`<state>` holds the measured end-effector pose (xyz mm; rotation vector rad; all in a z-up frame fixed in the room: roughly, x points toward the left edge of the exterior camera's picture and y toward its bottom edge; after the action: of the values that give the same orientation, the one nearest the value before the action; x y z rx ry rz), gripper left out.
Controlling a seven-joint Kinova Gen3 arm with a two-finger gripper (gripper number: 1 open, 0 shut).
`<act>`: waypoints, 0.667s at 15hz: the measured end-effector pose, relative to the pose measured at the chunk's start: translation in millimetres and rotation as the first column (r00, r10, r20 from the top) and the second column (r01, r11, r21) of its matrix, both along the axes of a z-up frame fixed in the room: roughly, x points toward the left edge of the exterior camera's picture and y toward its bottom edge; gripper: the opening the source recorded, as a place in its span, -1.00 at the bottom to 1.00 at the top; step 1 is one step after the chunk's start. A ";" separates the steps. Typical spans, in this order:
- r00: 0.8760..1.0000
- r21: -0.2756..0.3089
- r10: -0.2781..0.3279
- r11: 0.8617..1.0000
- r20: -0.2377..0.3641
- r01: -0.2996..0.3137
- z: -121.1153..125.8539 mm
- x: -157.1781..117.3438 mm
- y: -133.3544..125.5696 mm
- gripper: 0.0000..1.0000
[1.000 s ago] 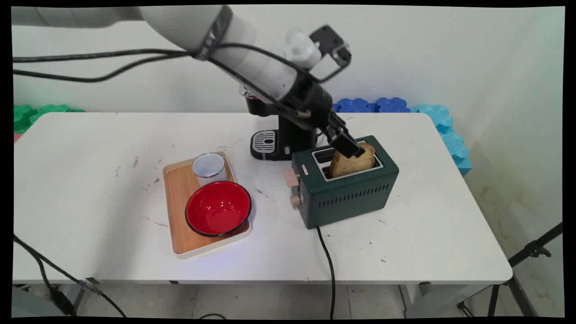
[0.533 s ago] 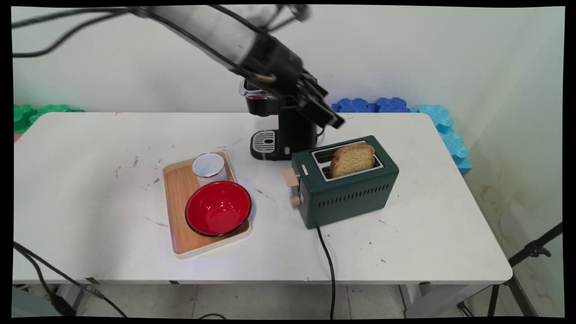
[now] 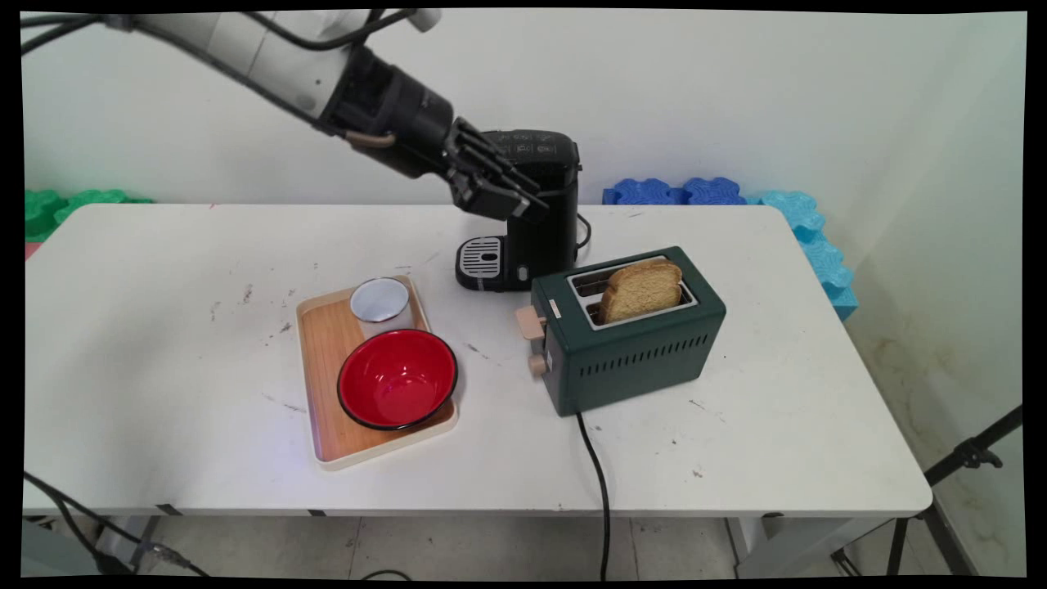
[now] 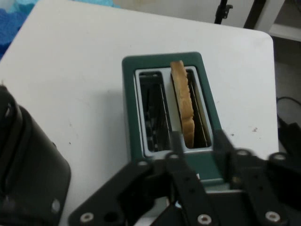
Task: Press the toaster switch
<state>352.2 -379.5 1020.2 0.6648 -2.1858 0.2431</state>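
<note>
A dark green two-slot toaster (image 3: pixel 628 339) stands on the white table (image 3: pixel 164 327), a slice of brown toast (image 3: pixel 640 290) upright in its nearer slot, its black cord running off the near edge. Just behind it stands a black coffee machine (image 3: pixel 523 217). To the left, a wooden tray (image 3: pixel 323 360) carries a red bowl (image 3: pixel 397 379) and a small white cup (image 3: pixel 379 299).

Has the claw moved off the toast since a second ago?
Yes. The claw has left the toast in the toaster, going up and left to the coffee machine.
</note>
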 end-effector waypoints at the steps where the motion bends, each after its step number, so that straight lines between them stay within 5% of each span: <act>1: 1.000 0.006 0.007 1.000 -0.005 -0.007 -2.7 2.0 1.6 -1.00; 10: 0.997 0.056 0.063 0.997 -0.053 -0.060 -52.5 16.4 9.3 -1.00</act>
<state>368.6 -370.2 967.7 0.7618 -2.1282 0.1956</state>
